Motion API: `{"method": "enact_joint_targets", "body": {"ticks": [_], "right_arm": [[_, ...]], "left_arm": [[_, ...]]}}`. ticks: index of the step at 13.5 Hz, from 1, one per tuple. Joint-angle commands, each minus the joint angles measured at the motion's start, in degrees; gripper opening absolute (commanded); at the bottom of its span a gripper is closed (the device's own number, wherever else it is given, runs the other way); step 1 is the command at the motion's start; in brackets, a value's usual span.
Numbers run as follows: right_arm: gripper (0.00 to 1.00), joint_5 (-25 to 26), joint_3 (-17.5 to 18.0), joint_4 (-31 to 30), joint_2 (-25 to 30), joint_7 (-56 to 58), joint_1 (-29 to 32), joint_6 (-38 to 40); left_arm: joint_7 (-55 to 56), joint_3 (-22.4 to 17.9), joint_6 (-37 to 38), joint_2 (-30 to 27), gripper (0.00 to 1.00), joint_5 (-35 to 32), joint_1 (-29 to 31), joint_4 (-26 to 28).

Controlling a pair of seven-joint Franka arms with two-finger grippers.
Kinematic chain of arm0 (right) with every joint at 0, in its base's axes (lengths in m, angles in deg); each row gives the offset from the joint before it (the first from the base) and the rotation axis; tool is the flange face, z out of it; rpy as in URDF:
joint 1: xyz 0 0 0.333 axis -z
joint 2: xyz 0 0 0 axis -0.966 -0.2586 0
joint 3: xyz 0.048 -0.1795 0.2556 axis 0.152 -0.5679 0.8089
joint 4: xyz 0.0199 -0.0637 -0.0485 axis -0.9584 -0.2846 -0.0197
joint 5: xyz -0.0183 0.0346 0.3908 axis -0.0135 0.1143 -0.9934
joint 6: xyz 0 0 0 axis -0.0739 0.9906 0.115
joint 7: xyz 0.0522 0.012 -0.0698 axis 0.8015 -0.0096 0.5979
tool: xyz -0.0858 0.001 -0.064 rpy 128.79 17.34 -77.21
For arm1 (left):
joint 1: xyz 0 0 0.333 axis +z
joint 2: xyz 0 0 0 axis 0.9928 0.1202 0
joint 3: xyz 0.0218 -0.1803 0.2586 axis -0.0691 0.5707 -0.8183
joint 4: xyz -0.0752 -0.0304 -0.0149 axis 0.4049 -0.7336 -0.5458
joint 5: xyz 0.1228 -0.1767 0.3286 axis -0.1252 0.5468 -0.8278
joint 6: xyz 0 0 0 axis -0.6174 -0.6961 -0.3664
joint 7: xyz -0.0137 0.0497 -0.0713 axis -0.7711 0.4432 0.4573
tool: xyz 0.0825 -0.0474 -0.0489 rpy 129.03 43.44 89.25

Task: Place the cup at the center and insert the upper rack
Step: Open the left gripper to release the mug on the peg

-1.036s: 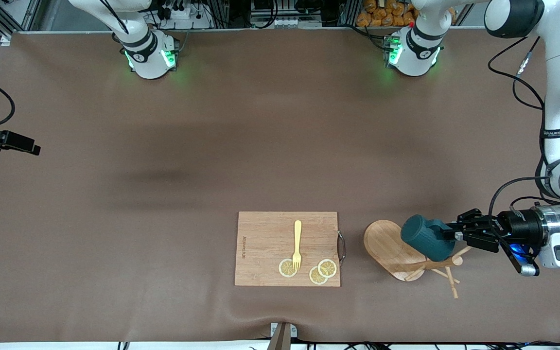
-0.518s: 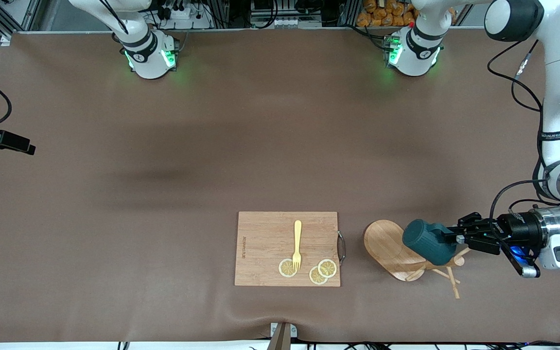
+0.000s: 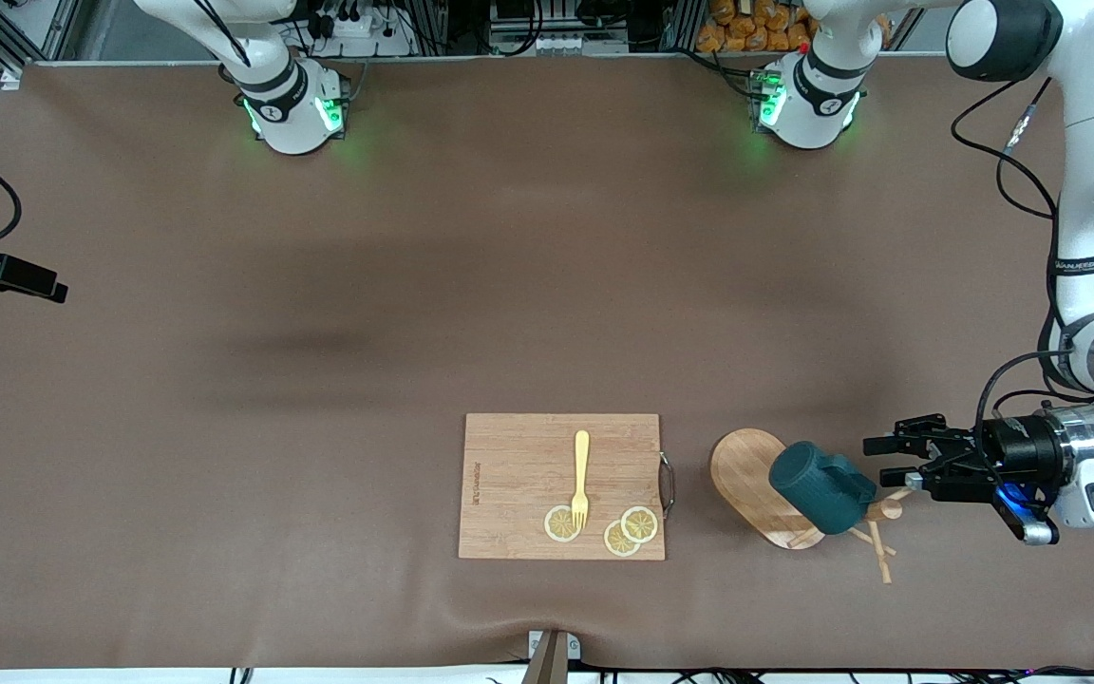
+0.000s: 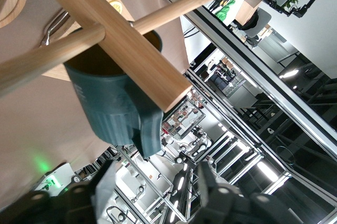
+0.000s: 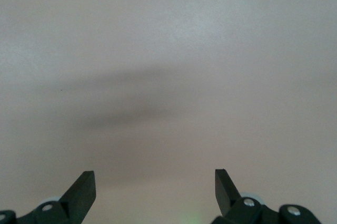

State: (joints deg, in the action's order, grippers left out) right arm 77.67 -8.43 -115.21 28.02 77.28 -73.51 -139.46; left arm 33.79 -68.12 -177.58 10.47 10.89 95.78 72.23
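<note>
The dark teal cup (image 3: 822, 489) lies on its side across the upper rack (image 3: 746, 472), a light wooden mug tree that stands upright beside the cutting board, toward the left arm's end of the table. My left gripper (image 3: 881, 460) is open and empty, level with the cup's handle and a little apart from it. In the left wrist view the cup (image 4: 105, 103) hangs round the rack's post (image 4: 118, 42), with its handle toward my open left gripper (image 4: 155, 192). My right gripper (image 3: 51, 288) waits open over bare table at the right arm's end; it also shows in the right wrist view (image 5: 155, 190).
A rectangular bamboo cutting board (image 3: 518, 475) with a yellow fork (image 3: 581, 475) and lemon slices (image 3: 631, 530) lies beside the rack's base, nearer the table's middle. The rack's thin pegs (image 3: 877, 549) stick out under the left gripper. The brown table cover (image 3: 509, 285) is wide.
The left gripper has opened, let go of the cup and drawn back a little. The cup has settled on the upright rack, toward the cutting board.
</note>
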Motion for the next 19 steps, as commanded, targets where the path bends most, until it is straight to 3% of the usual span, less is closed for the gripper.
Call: {"method": "enact_joint_targets", "body": {"ticks": [1, 7, 14, 19], "right_arm": [[1.00, 0.2, 0.4, 1.3, -0.3, -0.4, 0.5, 0.6], [1.00, 0.2, 0.4, 1.3, -0.3, -0.4, 0.5, 0.6], [1.00, 0.0, 0.4, 1.4, -0.4, -0.4, 0.4, 0.5], [1.00, -0.2, 0.5, 1.5, -0.4, -0.5, 0.3, 0.3]], "left_arm": [[-1.4, 0.3, -0.2, 0.5, 1.00, 1.3, 0.0, -0.7], [-1.0, -1.9, -1.0, -1.3, 1.00, -0.9, -1.0, -0.7], [-1.0, -1.7, -2.4, -13.5, 1.00, -31.1, -1.8, 0.1], [-1.3, 0.8, -2.3, -29.6, 1.00, -53.1, -3.2, 13.6]]}}
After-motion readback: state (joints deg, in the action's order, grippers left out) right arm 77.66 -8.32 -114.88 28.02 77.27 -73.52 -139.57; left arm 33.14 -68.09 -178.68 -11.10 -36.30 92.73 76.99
